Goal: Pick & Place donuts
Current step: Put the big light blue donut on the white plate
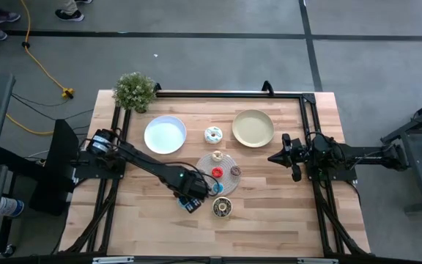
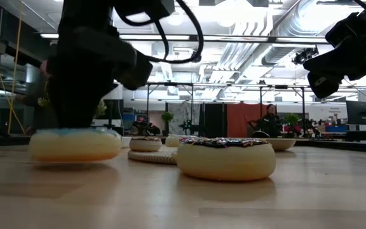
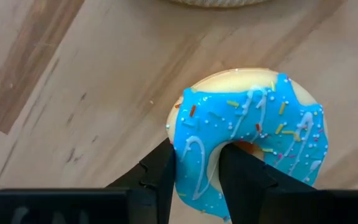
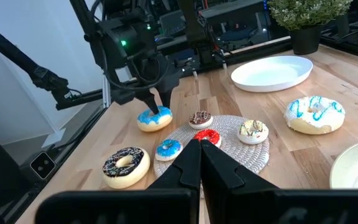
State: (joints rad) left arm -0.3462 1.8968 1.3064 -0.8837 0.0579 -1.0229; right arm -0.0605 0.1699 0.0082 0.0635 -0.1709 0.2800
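Left gripper [image 1: 194,196] lowered mid-table, fingers [image 3: 160,180] pinched; right gripper [image 1: 278,156] waits raised, closed.

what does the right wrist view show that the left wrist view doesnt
Only the right wrist view shows the white plate, the white-iced donut, the dark brown donut, the spiral mat with its minis, and the right gripper, shut and empty. Only the left wrist view shows the sprinkles up close. Both show the left gripper gripping the blue-iced donut.

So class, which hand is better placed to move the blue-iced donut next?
Left. The left hand already straddles the blue-iced donut's ring on the table; the right hand waits shut beside the yellow-green plate.
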